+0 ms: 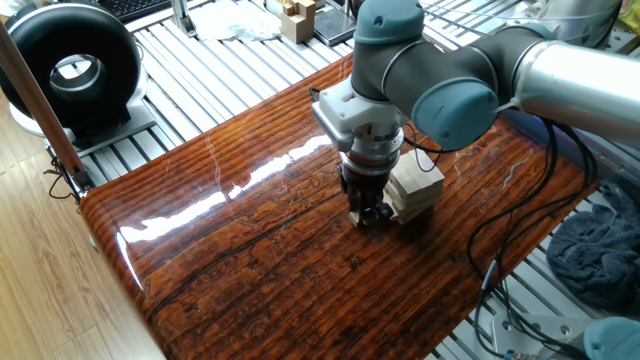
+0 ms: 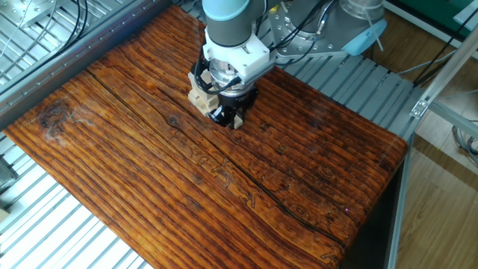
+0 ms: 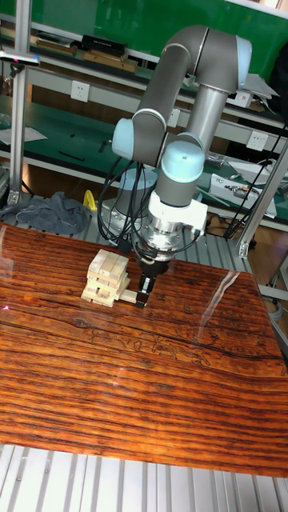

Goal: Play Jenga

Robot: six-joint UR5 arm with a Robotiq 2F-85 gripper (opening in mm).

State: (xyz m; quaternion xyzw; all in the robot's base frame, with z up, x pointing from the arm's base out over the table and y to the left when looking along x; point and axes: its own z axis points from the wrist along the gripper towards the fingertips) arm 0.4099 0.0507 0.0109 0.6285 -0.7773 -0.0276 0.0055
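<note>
The Jenga tower [image 3: 106,277] of pale wooden blocks stands on the dark wooden table [image 3: 144,384], a few layers high. It also shows in the fixed views as the tower [image 1: 417,187] and the tower [image 2: 197,98], partly hidden behind the arm. One block [image 3: 127,296] sticks out sideways from a low layer toward the gripper. My gripper [image 3: 142,301] points straight down beside the tower, its fingers closed on the outer end of that block. Seen from the sides, the gripper [image 1: 370,214] and gripper [image 2: 228,119] sit just above the tabletop.
A black round device [image 1: 68,62] stands off the table's far left corner. A grey cloth [image 1: 598,250] and black cables [image 1: 500,255] lie off the right edge. Small wooden pieces [image 1: 297,18] sit on the slatted bench behind.
</note>
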